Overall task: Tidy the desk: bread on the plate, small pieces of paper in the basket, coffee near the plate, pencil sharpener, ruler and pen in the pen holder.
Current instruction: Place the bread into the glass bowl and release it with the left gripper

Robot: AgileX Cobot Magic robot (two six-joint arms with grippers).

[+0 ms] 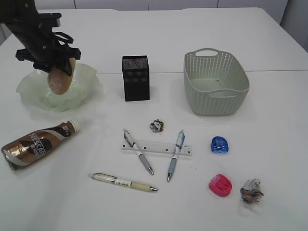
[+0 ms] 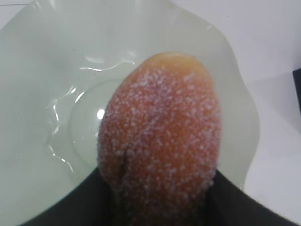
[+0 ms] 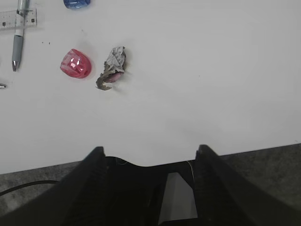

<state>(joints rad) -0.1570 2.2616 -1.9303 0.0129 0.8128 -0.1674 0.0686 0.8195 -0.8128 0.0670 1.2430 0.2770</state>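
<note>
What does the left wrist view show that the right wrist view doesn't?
Left wrist only: the sugared bread held by the left gripper over the pale green plate.
Right wrist only: the red sharpener, a crumpled paper, the blue sharpener's edge, a pen across the ruler end, and the open right gripper.
Both: the white table.

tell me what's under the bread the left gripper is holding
Below the sugared bread is the pale green plate, its bare centre ring showing to the left. The left gripper grips the bread above it. The plate area behind the bread is hidden.
</note>
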